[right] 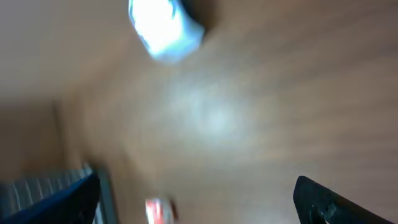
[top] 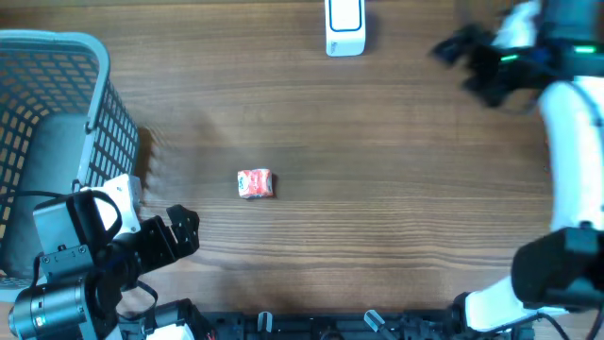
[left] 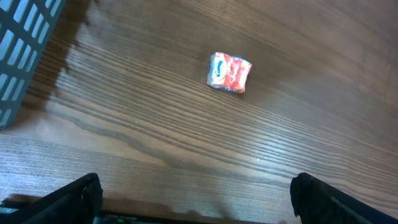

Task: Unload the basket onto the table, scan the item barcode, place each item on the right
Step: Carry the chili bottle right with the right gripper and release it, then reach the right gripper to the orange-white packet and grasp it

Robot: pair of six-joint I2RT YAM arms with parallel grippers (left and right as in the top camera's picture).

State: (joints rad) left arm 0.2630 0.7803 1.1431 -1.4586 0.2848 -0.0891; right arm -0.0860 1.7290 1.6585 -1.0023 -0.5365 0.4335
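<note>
Two grippers spread apart, empty: left gripper (top: 181, 229) lower left, right gripper (top: 467, 59) upper right. Small red-and-white crinkly packet (top: 255, 183) centre-left on wooden surface (top: 396, 189). Probably light, soft, slippery; pinch across middle.

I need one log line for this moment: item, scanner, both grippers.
packet: lying on table, not gripped | scanner: at far edge | left gripper: open, empty | right gripper: open, empty
</note>
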